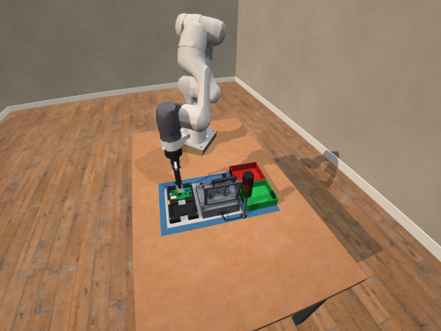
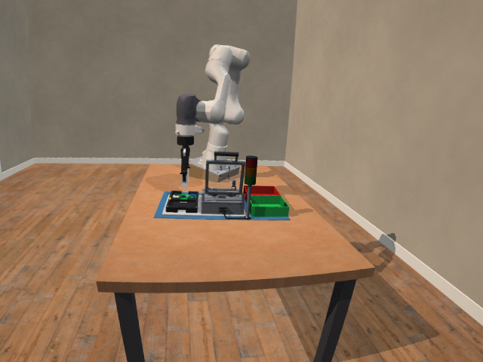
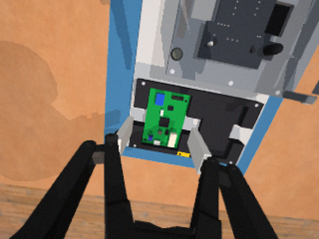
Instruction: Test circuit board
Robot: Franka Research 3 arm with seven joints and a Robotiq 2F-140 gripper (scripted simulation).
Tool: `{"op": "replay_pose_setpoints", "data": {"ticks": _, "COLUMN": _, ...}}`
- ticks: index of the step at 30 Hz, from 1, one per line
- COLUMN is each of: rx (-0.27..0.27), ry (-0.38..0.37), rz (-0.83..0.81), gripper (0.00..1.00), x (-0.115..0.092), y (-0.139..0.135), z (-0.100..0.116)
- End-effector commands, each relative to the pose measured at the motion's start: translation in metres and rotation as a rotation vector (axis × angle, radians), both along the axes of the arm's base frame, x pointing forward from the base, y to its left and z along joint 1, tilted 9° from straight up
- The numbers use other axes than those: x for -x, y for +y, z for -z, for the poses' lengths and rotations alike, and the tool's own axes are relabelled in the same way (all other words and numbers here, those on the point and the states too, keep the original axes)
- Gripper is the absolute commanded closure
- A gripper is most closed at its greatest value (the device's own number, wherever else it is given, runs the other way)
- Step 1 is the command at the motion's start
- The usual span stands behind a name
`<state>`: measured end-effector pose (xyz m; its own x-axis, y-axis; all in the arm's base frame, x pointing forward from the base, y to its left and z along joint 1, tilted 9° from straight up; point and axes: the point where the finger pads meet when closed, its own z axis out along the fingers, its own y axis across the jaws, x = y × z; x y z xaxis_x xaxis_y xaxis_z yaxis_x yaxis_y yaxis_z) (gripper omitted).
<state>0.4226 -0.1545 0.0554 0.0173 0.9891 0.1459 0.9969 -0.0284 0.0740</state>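
The green circuit board [image 1: 181, 194] lies face up in the far pocket of the black tray [image 1: 182, 207]. In the wrist view the board [image 3: 165, 119] has its white connector end at the bottom, away from the tester. My gripper [image 1: 179, 185] hangs straight above the board, open and empty, a finger on each side of it in the wrist view [image 3: 160, 136]. From the side, the fingertips [image 2: 183, 179] stand a short way above the board [image 2: 183, 195]. The tester [image 1: 218, 199] stands to the right of the tray with its lid [image 2: 222, 171] raised.
The signal tower [image 1: 246, 185] stands at the tester's right front corner, its lamps dim. The red bin [image 1: 247, 169] and the green bin [image 1: 261, 195] sit right of the tester on the blue mat. The tray's near pocket holds no board.
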Motion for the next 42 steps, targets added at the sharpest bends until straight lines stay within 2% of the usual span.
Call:
{"op": "replay_pose_setpoints", "data": {"ticks": 1, "rx": 0.011, "ry": -0.017, "rz": 0.0, "gripper": 0.42, "x": -0.006, "y": -0.002, "z": 0.003}}
{"op": "replay_pose_setpoints", "data": {"ticks": 34, "rx": 0.011, "ry": -0.017, "rz": -0.001, "gripper": 0.42, "x": -0.006, "y": -0.002, "z": 0.004}}
{"op": "replay_pose_setpoints", "data": {"ticks": 42, "rx": 0.011, "ry": -0.017, "rz": -0.001, "gripper": 0.42, "x": -0.007, "y": 0.0, "z": 0.017}}
